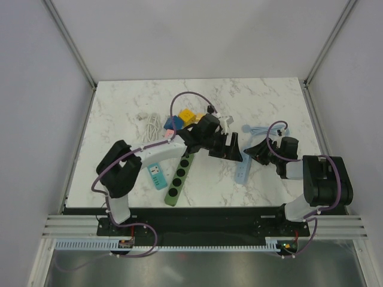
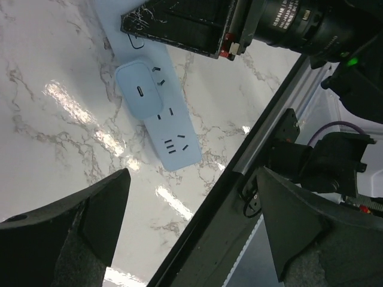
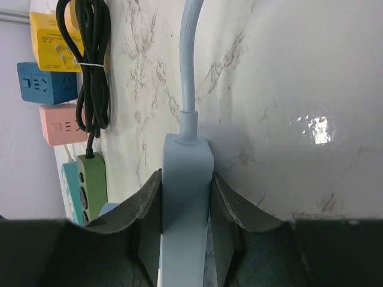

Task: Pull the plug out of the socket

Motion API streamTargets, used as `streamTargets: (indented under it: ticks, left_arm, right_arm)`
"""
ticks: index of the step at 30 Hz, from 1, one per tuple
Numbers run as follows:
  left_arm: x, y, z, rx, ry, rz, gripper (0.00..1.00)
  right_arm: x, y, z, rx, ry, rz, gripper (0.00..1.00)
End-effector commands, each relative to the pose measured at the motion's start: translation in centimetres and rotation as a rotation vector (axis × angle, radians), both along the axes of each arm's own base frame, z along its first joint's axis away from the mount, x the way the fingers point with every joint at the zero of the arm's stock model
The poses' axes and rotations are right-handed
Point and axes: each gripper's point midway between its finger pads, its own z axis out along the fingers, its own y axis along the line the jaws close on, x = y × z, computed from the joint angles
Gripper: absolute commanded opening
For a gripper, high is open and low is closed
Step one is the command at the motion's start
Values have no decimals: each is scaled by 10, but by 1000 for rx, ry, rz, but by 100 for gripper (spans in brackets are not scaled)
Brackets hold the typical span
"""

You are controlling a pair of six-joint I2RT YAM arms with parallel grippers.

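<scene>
Plug: a pale block (image 2: 139, 91) seated in the light-blue socket strip (image 2: 173, 140). It lies below and ahead of my left gripper (image 2: 191, 176), untouched.
Socket strip: flat on the marble table (image 1: 119, 107). Its cable end sits between the fingers of my right gripper (image 3: 187, 209).
Left gripper: jaws spread wide, holding nothing, hovering just left of the strip.
Right gripper: closed narrow on the strip body, with fingers (image 3: 149, 209) pressed to both sides, just behind where the blue cable (image 3: 190, 60) enters.
Obstruction: my right gripper's black pad and the right wrist camera (image 2: 299, 24) sit just beyond the plug, crowding its far side as seen from the left gripper.
Neighbours: a green strip (image 1: 178, 176) and a teal socket (image 1: 157, 175) lie left of my left gripper. Yellow (image 1: 187, 115), blue (image 1: 173, 124) and pink (image 1: 169, 133) cubes, a white cable (image 1: 151, 125) and a black cord (image 3: 93, 66) lie farther back. All are well apart from the plug.
Edges: the dark rail (image 2: 221, 209) at the table's near edge runs near the strip's free end, to the right of my left gripper.
Open room: bare marble to the left of the plug and strip.
</scene>
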Motion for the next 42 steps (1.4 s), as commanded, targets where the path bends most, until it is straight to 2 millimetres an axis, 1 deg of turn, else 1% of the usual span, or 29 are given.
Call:
streamTargets:
  ticks: [1,4,7,8,9,10,11,13,15,16,17,18,20,21,22,24,25,26,27,28,31,36,37,38,39,40,41,42]
  left_arm:
    - [21,-27,10,-3,-33,74,93]
    - [31,-37,-6,50,-36,97,93]
    - [40,-39,-19,95,-39,124,89]
    - [39,-35,-38,150,-14,122,86]
    - [44,-38,-34,151,-24,128,85]
    - [45,-38,-38,171,-21,128,84]
    - [46,-38,-47,192,-17,126,84]
    - [48,-42,-50,202,-10,114,83]
    - [46,-48,-55,200,14,83,76]
    - [45,-50,-56,196,22,75,71]
    - [44,-52,-57,194,32,72,68]
    - [42,-52,-63,197,49,63,65]
    - [39,-53,-65,196,60,53,55]
    - [37,-53,-65,193,69,42,49]
    - [35,-53,-66,192,71,36,39]
    - [33,-54,-60,179,67,18,30]
    - [33,-54,-59,176,61,11,23]
    - [32,-53,-57,175,56,8,17]
    - [32,-52,-56,175,53,6,9]
    - [32,-52,-51,168,45,7,2]
    - [36,-47,-51,197,-3,30,2]
    - [42,-32,-44,380,-273,82,2]
    - [41,-32,-43,384,-280,75,2]
    - [38,-32,-42,372,-258,69,2]
    - [32,-37,-41,309,-193,19,2]
    - [30,-40,-39,260,-151,0,2]
    - [23,-35,-46,203,-28,-14,2]
    - [29,-44,-35,107,-25,-14,2]
  right_arm:
    - [-4,-9,-9,-70,-9,-5,0]
    - [-4,-9,-9,-70,-10,-4,0]
    - [-5,-8,-9,-69,-11,-3,0]
    - [-4,-9,-8,-69,-15,-6,0]
    - [-4,-8,-7,-70,-17,-4,0]
    - [-4,-8,-7,-70,-17,-4,0]
    - [-5,-9,-7,-70,-15,-5,0]
    - [-4,-9,-7,-71,-17,-6,0]
    - [-4,-9,-7,-70,-17,-5,0]
    - [-4,-9,-8,-69,-15,-6,0]
    - [-4,-9,-7,-70,-18,-5,0]
    - [-4,-9,-8,-69,-16,-6,0]
    - [-4,-9,-8,-70,-17,-5,0]
    - [-4,-9,-8,-69,-16,-6,0]
    - [-4,-8,-7,-70,-19,-4,0]
    - [-4,-9,-8,-70,-16,-6,0]
    - [-4,-9,-8,-72,-17,-6,0]
    - [-4,-9,-8,-71,-14,-8,0]
    - [-4,-9,-8,-71,-15,-7,0]
    - [-4,-9,-8,-72,-17,-8,0]
    - [-3,-10,-8,-76,-19,-9,0]
    - [-4,-10,-9,-75,-11,-10,0]
    - [-3,-10,-9,-77,-15,-9,0]
    - [-3,-10,-9,-76,-12,-12,0]
    - [-3,-10,-9,-77,-13,-11,0]
    - [-3,-10,-10,-77,-12,-9,0]
    - [-4,-10,-10,-79,-11,-12,0]
    - [-4,-10,-10,-78,-10,-10,0]
